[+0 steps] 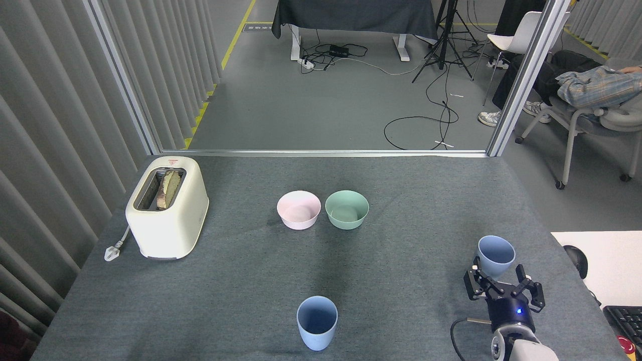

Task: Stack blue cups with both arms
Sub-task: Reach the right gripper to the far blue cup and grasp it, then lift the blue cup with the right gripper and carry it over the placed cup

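Note:
Two pale blue cups stand upright on the grey table. One blue cup (316,322) is near the front edge at the centre. The other blue cup (495,255) is at the right. My right gripper (503,283) is open just in front of that cup, its black fingers spread around the cup's lower part, which they hide; I cannot tell whether they touch it. A small blue light glows on the gripper's wrist. My left gripper is out of view.
A cream toaster (167,208) with bread stands at the left. A pink bowl (298,209) and a mint-green bowl (346,209) sit side by side mid-table. A white desk (604,263) with a mouse and keyboard is at the right; a person sits at the back right.

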